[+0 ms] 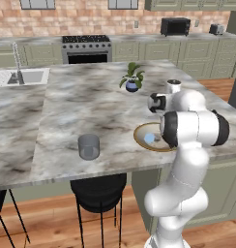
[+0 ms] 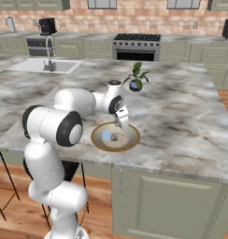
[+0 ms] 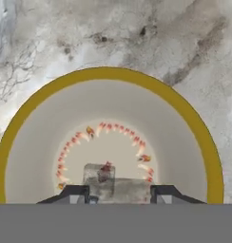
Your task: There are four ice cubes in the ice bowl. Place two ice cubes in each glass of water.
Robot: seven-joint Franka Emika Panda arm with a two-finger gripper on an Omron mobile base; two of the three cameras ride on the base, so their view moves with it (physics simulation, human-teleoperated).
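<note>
ice cube point(image 3: 100, 174) pinched in gripper point(image 3: 119, 193) jaws, low inside ice bowl point(image 3: 32, 109), glass of water point(image 1: 89, 147) apart on worktop point(image 1: 81, 104)

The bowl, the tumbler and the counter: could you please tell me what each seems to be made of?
The bowl looks like glazed ceramic: matte tan inside, golden rim, painted orange ring. The tumbler looks like clear greyish glass; the counter shows through it. The counter looks like polished marble, grey-veined, though it could be laminate.

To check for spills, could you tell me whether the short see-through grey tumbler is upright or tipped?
Upright: the tumbler stands on its base on the marble counter, round rim facing up.
</note>
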